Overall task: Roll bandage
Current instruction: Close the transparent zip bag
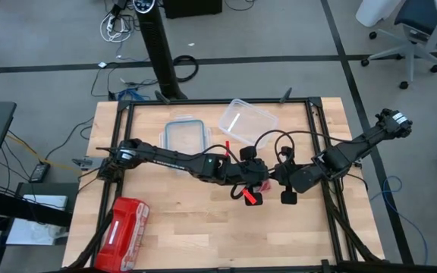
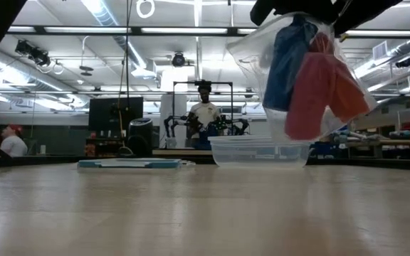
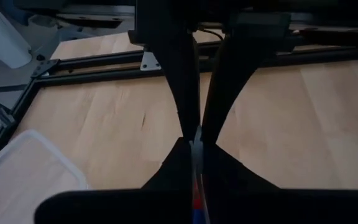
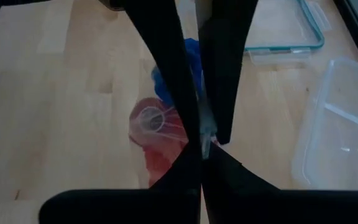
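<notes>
From above, both arms meet over the middle of the wooden table (image 1: 203, 220): the left gripper (image 1: 253, 176) and the right gripper (image 1: 278, 176) sit just beside each other, with a bit of red showing beneath them; a clear plastic container (image 1: 246, 120) and its teal-rimmed lid (image 1: 183, 136) lie toward the far edge, and a red zip pouch (image 1: 125, 223) rests near the front left corner. At table height, a clear plastic bag (image 2: 301, 78) hangs in the air from the dark grippers at the top of the picture, holding the bandage (image 2: 285, 60), bright blue and bunched, beside red-pink fabric rolls (image 2: 322, 92); the bag hangs clear of the table, with the container behind it. Through the left wrist camera, that arm's fingers (image 3: 182, 93) are pressed together on a thin film of plastic, a sliver of red and blue showing below. Through the right wrist camera, the right fingers (image 4: 166, 81) are likewise clamped on the bag's top edge, and the bandage and the red-pink rolls hang below inside the bag, above the table. My judgement is that the step in hand is opening the bag so the bandage can come out for rolling. To do it well, the two grippers should each keep one side of the mouth and draw apart evenly, without twisting; a pull too sharp could tear the film or slip a pinch, and the bag is best held low over the table so that whatever falls out lands within reach.
</notes>
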Available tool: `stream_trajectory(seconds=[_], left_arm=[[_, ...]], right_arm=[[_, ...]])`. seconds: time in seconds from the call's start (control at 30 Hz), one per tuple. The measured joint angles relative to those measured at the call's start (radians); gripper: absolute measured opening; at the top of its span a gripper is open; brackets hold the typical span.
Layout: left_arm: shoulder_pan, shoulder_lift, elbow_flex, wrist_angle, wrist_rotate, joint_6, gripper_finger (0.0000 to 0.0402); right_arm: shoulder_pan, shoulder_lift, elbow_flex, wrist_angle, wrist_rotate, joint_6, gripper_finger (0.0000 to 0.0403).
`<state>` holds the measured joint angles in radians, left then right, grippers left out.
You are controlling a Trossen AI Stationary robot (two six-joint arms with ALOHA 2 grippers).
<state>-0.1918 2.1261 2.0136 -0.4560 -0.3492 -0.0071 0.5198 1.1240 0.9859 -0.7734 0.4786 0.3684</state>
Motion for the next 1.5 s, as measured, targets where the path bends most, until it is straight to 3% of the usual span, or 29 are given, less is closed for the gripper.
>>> stream_trajectory(seconds=[0.23,0.5,0.83,1.0,1.2,1.5], left_arm=[[0.001,-0.002,0.002,-0.082,0.003,-0.054,0.0011],[-0.011,-0.003,0.002,-0.104,0.020,-0.076,0.0012],[-0.025,-0.003,0.002,-0.105,0.025,-0.076,0.0013],[-0.024,-0.003,0.002,-0.104,0.024,-0.076,0.0013],[-0.025,-0.003,0.002,-0.103,0.025,-0.077,0.0014],[-0.025,-0.002,-0.001,-0.112,0.028,-0.078,0.0014]], right_arm=[[0.004,0.002,-0.003,-0.039,-0.081,0.016,0.0000],[0.019,0.001,-0.003,-0.040,-0.023,0.021,0.0004],[0.076,0.001,-0.045,0.066,0.118,0.014,0.0102],[0.073,0.003,-0.045,0.131,0.122,-0.031,0.0123],[0.060,0.003,-0.045,0.187,0.090,-0.090,0.0107],[0.034,0.026,-0.045,0.188,0.040,-0.108,0.0020]])
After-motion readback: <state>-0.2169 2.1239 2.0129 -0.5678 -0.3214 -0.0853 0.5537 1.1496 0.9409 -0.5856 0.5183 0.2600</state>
